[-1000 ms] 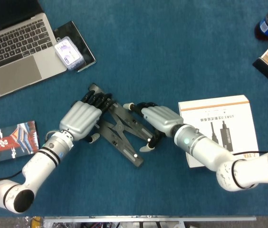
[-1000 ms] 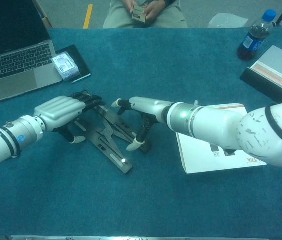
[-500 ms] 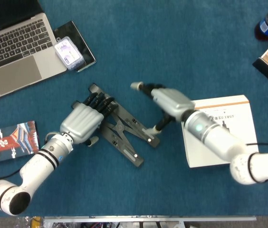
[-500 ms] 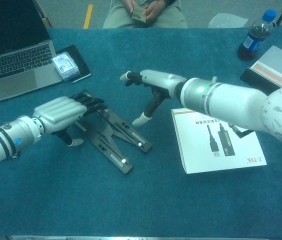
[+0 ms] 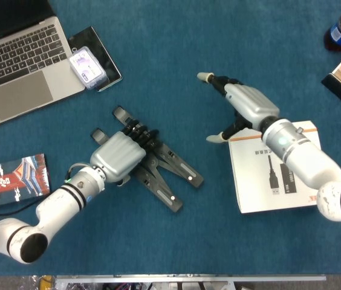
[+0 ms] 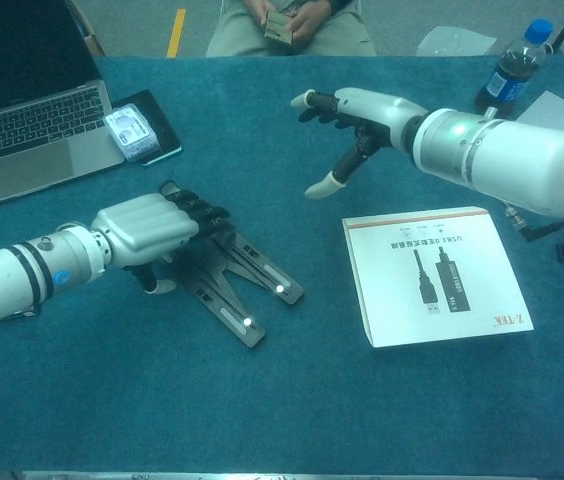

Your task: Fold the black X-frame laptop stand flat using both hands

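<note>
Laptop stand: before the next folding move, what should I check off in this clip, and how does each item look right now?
1. Left robot hand rests on the laptop stand: ok.
2. Right robot hand on the stand: not ok, it hangs apart, open, above the table.
3. Stand folded flat: cannot tell; its two bars splay apart at the near end.
4. White box apart from the stand: ok.
5. Laptop apart from the stand: ok.

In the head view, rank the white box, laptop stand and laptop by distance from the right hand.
1. White box: just below the right hand.
2. Laptop stand: centre, under the left hand.
3. Laptop: far upper left.
</note>
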Available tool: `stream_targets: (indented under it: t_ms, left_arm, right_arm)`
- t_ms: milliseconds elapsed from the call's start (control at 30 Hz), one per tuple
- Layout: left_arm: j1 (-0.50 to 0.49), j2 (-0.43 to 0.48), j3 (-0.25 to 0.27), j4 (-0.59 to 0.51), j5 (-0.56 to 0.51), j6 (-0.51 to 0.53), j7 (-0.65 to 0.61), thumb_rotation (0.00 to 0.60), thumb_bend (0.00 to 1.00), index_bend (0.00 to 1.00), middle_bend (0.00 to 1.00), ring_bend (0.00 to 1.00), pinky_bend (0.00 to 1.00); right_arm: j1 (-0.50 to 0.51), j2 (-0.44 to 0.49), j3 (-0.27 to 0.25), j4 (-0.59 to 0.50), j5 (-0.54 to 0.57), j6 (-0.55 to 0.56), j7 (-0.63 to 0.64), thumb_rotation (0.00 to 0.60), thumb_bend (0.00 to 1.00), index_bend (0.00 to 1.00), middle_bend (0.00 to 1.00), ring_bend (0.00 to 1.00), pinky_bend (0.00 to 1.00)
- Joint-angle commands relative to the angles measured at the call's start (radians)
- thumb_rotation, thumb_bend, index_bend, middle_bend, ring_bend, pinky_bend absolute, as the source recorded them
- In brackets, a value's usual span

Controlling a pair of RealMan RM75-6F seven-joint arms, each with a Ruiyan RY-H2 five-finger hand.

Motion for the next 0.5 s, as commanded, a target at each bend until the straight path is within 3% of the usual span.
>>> stream_targets:
  t_ms: [33,500]
  left_arm:
    - [-0.026,-0.001,0.005,-0.006,-0.033,-0.014,0.035,0.6,0.26,0.0,0.0,0.0,0.0]
    - [-0.07,0.0,0.031,-0.034,-0.104,0.02,0.091,0.6,0.26,0.04,0.0,0.0,0.0]
  right_arm:
    - [-0.006,0.003,0.001,0.003,-0.007,-0.006,0.007,0.6,0.0,0.0,0.09,0.0,0.0]
    - [-0.023,0.0,0.009,0.015,-0.045,-0.022,0.031,0.6,0.0,0.0,0.09,0.0,0.0]
